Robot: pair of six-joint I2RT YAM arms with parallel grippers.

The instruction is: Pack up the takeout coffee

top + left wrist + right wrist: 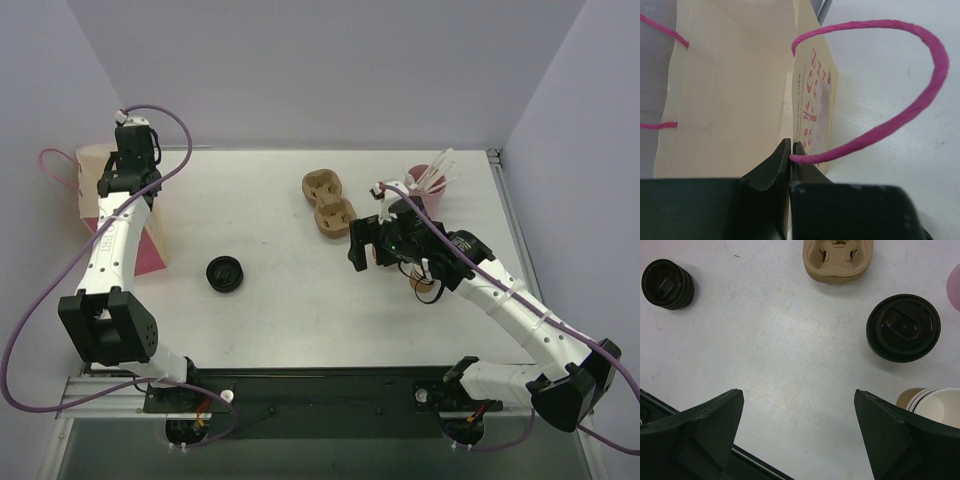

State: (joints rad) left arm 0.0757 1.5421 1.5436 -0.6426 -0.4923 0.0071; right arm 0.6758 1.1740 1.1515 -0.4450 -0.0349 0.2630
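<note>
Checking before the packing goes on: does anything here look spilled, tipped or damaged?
Nothing stands out. The lidded cup stands upright, the pulp tray lies flat, and the left gripper is shut on the paper bag's wall beside its pink handle.

The left arm stretches far forward, its end effector [791,149] pinched on a paper bag's [730,100] rim. The right arm bends inward, its end effector [797,394] pointing down, jaws spread wide.
</note>
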